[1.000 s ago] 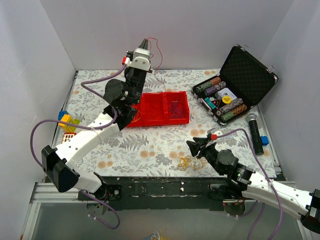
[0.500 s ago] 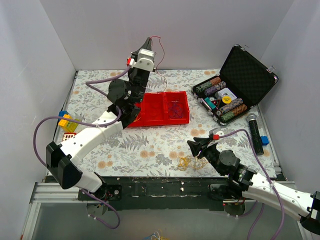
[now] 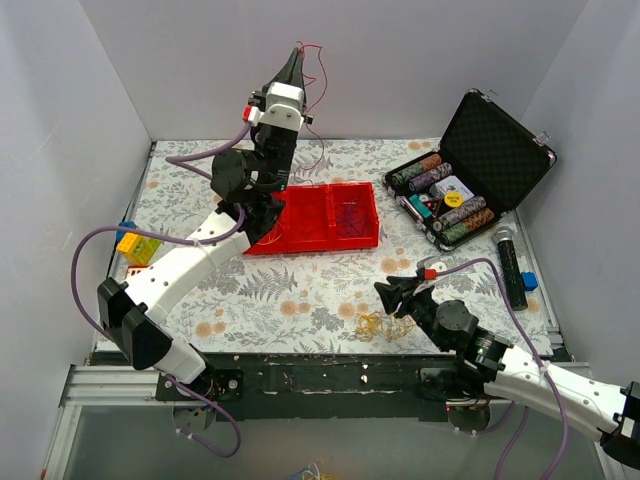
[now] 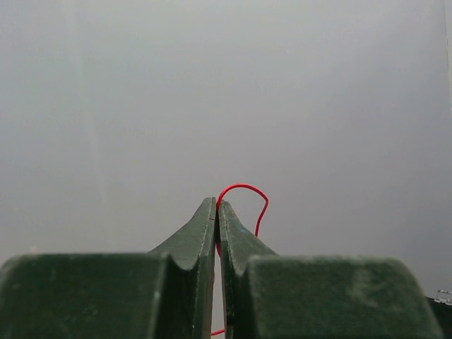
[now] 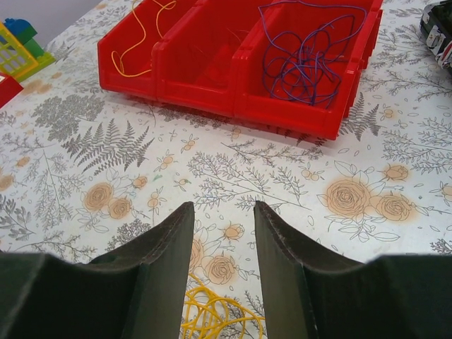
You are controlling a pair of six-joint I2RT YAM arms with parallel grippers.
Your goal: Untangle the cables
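My left gripper (image 3: 297, 57) is raised high against the back wall, shut on a thin red cable (image 3: 315, 62). The cable loops over the fingertips and trails down toward the red bin (image 3: 300, 243). In the left wrist view the jaws (image 4: 217, 205) are pressed together with the red cable (image 4: 244, 186) arching out of them. A purple cable tangle (image 5: 304, 49) lies in the bin's right compartment and an orange strand (image 5: 138, 35) in its left one. My right gripper (image 3: 385, 292) is open and low over the table, just above a yellow cable bundle (image 5: 212, 311).
An open black case of poker chips (image 3: 470, 170) stands at the back right, with a black microphone (image 3: 508, 262) in front of it. Coloured toy blocks (image 3: 135, 245) lie at the left edge. White walls enclose the floral table.
The left arm has lifted higher and more upright, carrying the red cable up the back wall. The right arm has barely moved.
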